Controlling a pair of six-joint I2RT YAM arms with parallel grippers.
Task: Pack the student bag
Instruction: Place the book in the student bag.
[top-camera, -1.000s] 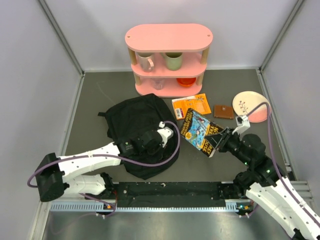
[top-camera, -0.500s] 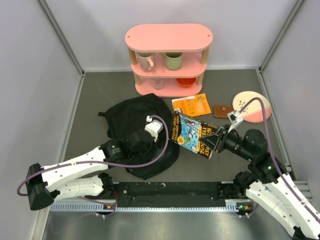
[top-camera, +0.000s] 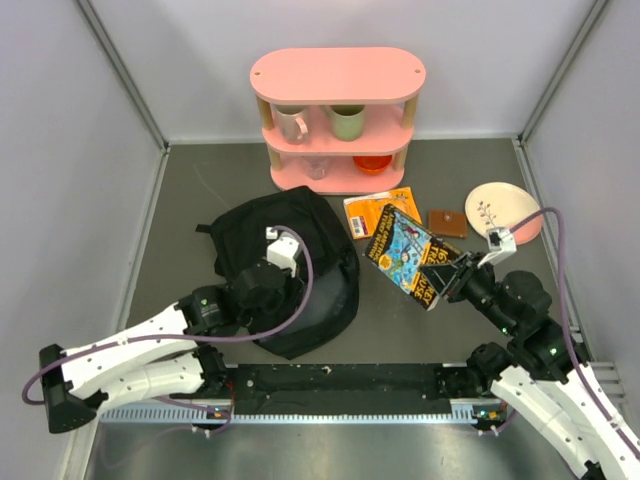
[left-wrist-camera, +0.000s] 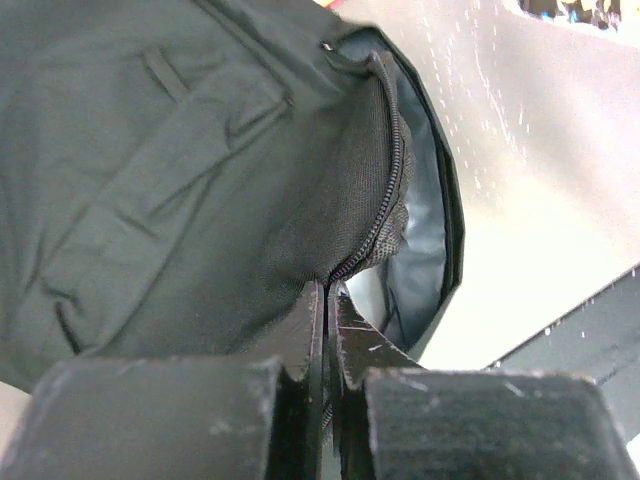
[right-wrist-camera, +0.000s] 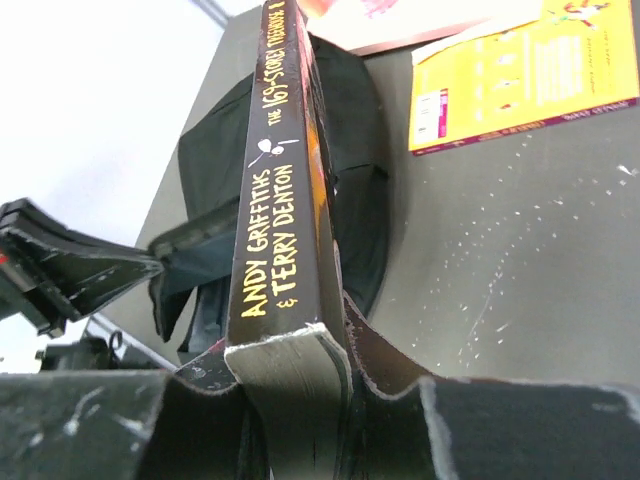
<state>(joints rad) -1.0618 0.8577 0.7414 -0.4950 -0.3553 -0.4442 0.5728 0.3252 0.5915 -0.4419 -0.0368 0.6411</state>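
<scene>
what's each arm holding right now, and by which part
The left fingers pinch the student bag by the zipper edge of its opening. The right fingers clamp the book at one end, one on each cover.

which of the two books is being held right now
The dark paperback, clamped by its edge in the right end effector and lifted at a tilt. The orange booklet just lies flat, not gripped.

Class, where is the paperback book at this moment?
In the top view the book is right of centre, held by the right gripper, right of the black backpack and just in front of the orange booklet.
</scene>
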